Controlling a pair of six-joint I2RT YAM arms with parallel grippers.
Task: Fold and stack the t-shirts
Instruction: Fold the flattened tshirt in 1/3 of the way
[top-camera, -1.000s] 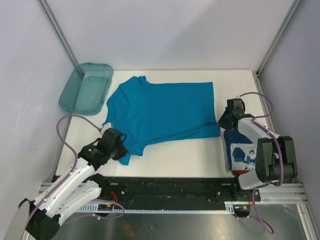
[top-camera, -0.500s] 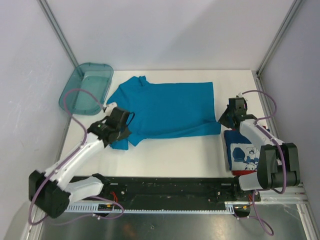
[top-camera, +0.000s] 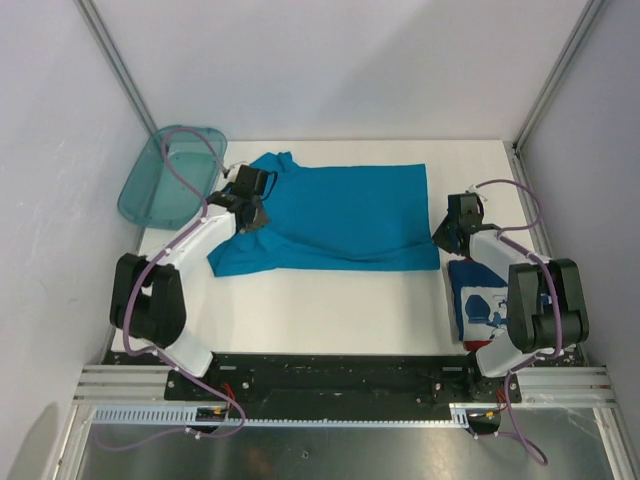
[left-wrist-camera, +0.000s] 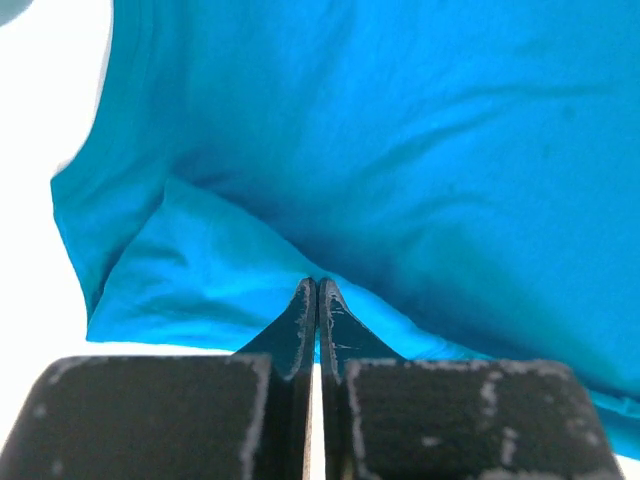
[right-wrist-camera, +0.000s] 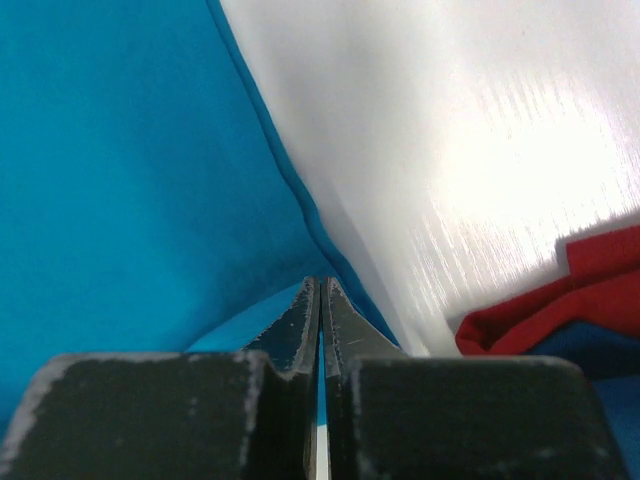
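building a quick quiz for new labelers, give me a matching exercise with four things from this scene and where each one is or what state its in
Things:
1. teal t-shirt
2. folded printed t-shirt
3. plastic bin
4. left gripper

Descriptions:
A. at the far left corner of the table
B. shut, pinching teal cloth
C. spread across the middle of the table
D. at the table's right edge, red trim showing

Pairs: 1-C, 2-D, 3-A, 4-B
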